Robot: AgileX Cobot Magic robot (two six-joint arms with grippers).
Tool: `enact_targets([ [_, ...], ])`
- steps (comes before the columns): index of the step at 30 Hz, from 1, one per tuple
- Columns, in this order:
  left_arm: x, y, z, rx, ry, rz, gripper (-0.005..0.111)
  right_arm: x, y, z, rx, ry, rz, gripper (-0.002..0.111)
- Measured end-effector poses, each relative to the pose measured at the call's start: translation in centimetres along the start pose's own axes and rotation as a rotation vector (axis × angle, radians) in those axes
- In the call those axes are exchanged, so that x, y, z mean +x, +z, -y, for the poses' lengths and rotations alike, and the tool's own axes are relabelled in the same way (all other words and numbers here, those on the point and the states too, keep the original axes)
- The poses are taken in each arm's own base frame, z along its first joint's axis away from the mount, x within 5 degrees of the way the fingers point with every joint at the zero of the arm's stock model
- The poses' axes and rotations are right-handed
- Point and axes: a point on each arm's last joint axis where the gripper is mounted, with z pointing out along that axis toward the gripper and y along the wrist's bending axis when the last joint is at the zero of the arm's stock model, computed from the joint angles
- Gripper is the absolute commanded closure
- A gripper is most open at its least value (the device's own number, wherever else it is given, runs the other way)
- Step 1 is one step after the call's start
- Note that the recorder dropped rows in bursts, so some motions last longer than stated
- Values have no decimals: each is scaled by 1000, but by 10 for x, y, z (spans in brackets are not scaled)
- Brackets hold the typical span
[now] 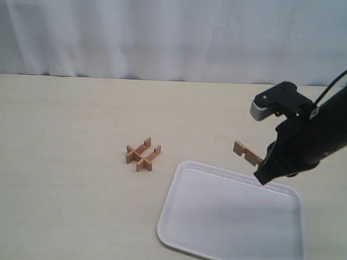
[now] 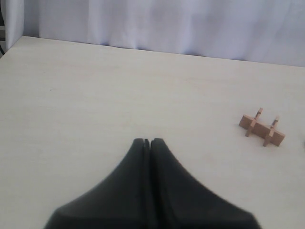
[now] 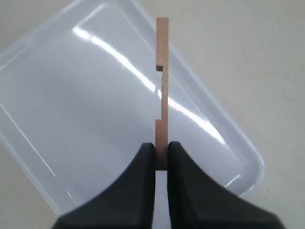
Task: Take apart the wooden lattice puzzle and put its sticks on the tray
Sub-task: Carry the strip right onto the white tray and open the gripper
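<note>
Pale tabletop point(image 1: 57, 188) carried the tray point(image 3: 57, 95); the right gripper point(image 3: 161, 155), clamped on 1 stick point(image 3: 162, 57) pointing forward, hung above it.

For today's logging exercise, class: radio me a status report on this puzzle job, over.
Left hand shut, empty, clear of puzzle. Right hand shut on one stick, over tray. Rest of puzzle interlocked on table. Nothing in the way.

The tray point(image 1: 227, 223) runs off the bottom edge, the arm point(image 1: 333, 124) off the right edge. The stick point(image 1: 240, 148) has its end hidden in the gripper point(image 1: 262, 170).
</note>
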Motion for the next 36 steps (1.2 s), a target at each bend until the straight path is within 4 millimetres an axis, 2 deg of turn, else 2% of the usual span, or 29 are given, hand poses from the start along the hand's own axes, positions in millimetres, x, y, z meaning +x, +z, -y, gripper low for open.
enact_targets([
  [6, 0, 0, 0, 0, 0, 0, 107, 33, 24, -3, 11, -53, -130, 104],
  [20, 0, 0, 0, 0, 0, 0, 107, 58, 69, -4, 21, -51, -169, 103],
  [27, 0, 0, 0, 0, 0, 0, 107, 58, 73, -4, 20, -50, -174, 72],
  [29, 0, 0, 0, 0, 0, 0, 107, 58, 73, -4, 20, -50, -174, 67],
  [33, 0, 0, 0, 0, 0, 0, 107, 57, 72, -4, 20, -50, -173, 63],
  [36, 0, 0, 0, 0, 0, 0, 107, 44, 62, -1, 16, -28, -140, 63],
])
